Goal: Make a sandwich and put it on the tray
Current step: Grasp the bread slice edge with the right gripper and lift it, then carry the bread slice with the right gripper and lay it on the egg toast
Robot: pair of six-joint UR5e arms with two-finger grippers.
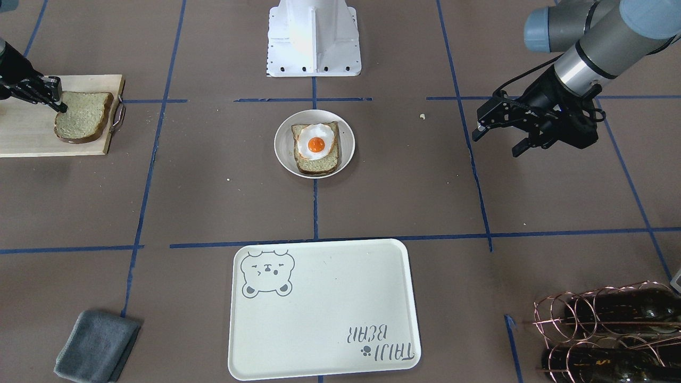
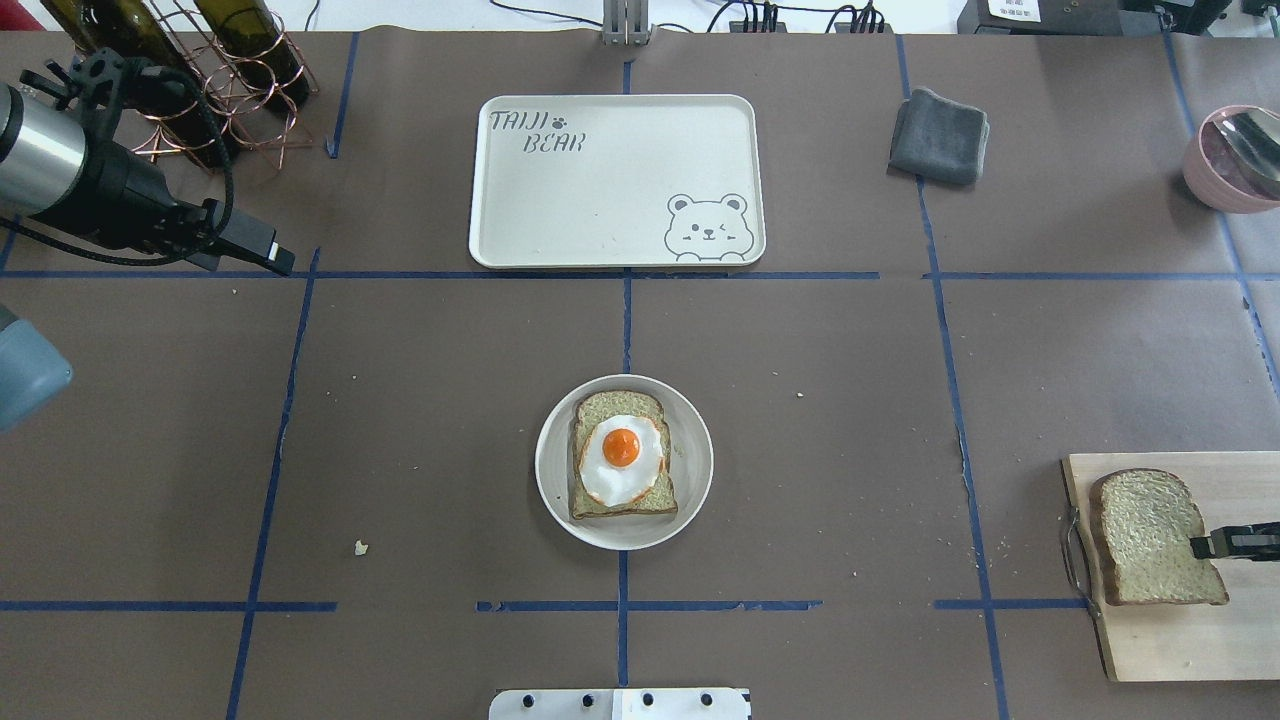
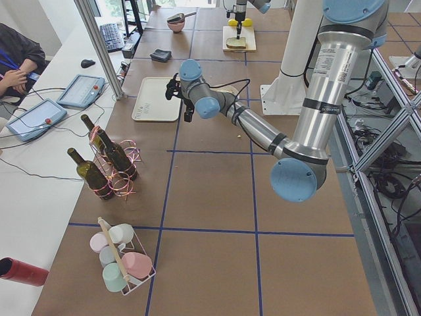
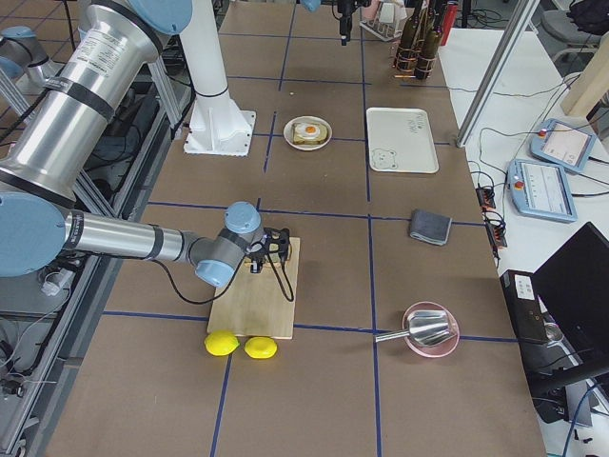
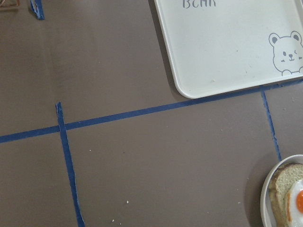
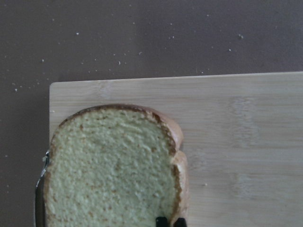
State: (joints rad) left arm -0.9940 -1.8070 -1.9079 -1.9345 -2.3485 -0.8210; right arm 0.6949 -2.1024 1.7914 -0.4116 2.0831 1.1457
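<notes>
Here, the right gripper [image 1: 59, 103] pinched only the edge of the slice [image 1: 85, 118] on the board [image 1: 26, 133] at upper left, the left gripper [image 1: 495, 146] hung at right with jaws apart, and so thin a hold might have let it drop short of the egg [image 1: 316, 142] at centre.

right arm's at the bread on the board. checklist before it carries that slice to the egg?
1. Right pincer at the loose slice, tips on its edge: ok.
2. Grip closed on the slice: nearly.
3. Slice lying flat on the wooden board: ok.
4. Egg sitting on the bottom slice in the dish: ok.
5. Left pincer open, well away from the dish: ok.
6. Tray with nothing on it: ok.
</notes>
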